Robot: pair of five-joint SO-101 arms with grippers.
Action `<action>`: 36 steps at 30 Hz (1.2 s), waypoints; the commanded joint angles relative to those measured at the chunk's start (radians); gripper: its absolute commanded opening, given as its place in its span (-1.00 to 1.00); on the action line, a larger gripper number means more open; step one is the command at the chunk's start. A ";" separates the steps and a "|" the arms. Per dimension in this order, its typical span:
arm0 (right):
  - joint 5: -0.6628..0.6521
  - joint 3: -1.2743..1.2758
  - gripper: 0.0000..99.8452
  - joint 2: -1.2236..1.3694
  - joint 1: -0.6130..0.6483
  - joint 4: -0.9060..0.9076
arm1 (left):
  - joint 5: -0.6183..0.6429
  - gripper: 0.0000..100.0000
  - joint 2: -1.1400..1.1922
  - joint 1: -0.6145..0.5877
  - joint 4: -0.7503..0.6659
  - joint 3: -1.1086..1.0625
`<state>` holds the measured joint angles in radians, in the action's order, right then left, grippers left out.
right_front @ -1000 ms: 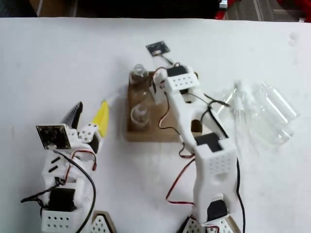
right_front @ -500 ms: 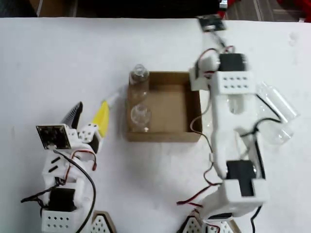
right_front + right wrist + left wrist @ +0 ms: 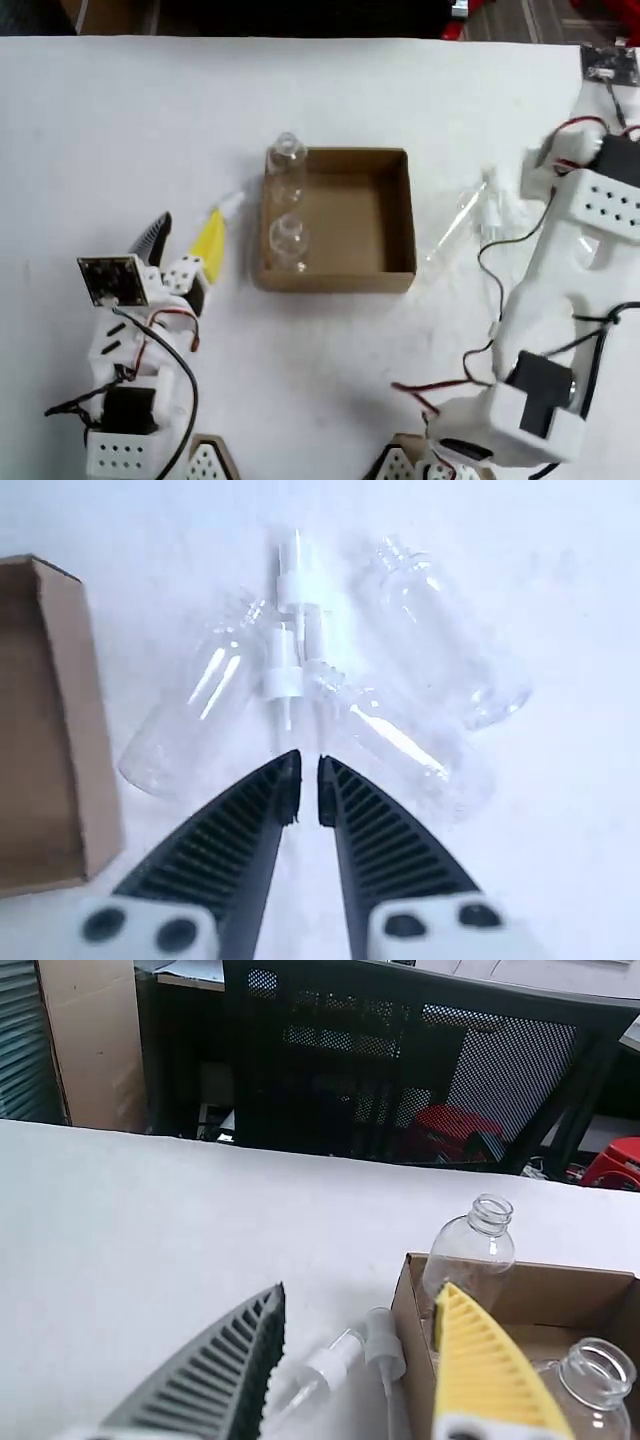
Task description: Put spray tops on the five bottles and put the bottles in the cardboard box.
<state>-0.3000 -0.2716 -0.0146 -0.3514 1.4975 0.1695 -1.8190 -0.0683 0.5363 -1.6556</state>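
Hovering over the table's right side, my right claw (image 3: 308, 785) has its black ribbed fingers almost touching, gripping nothing. Just ahead of the tips, three clear plastic bottles (image 3: 190, 720) lie on their sides with two white spray tops (image 3: 285, 665) among them. My left claw (image 3: 360, 1290) rests wide open, one finger grey and ribbed, the other yellow. Two more long-stemmed spray tops lie ahead of it on the white table (image 3: 150, 110), beside the square cardboard box (image 3: 410, 215). Two capless round bottles (image 3: 288, 238) stand upright along the box's left wall.
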 commanded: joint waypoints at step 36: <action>0.439 -0.749 -0.61 0.857 0.154 0.038 | -0.075 -0.56 -0.012 0.050 -0.031 0.002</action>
<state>0.1220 -0.9666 0.8339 -0.2209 1.5282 0.1051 -1.8190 -0.0299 0.5363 -1.6648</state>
